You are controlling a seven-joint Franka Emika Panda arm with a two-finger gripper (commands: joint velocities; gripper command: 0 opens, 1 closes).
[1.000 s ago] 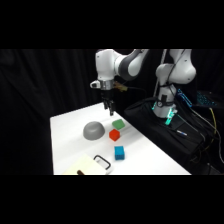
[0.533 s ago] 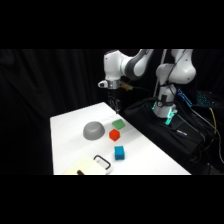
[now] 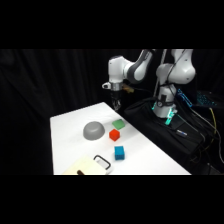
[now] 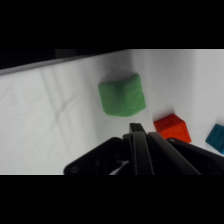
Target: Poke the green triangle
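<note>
The green triangle (image 3: 118, 123) lies on the white table (image 3: 70, 122), right of the grey dome (image 3: 93, 130) and just behind the red block (image 3: 114, 135). My gripper (image 3: 117, 104) hangs in the air above and slightly behind the green triangle, well clear of it. In the wrist view the green triangle (image 4: 122, 94) sits just ahead of my gripper (image 4: 137, 131), whose fingers are pressed together with nothing between them. The red block (image 4: 172, 128) shows to its right.
A blue cube (image 3: 119, 152) stands nearer the front, also showing as the blue cube (image 4: 217, 139) at the wrist view's right edge. A pale board with a black handle (image 3: 101, 162) lies at the front left. Black equipment (image 3: 170, 130) borders the table's right side.
My gripper has moved right and now hovers over the green triangle's far side.
</note>
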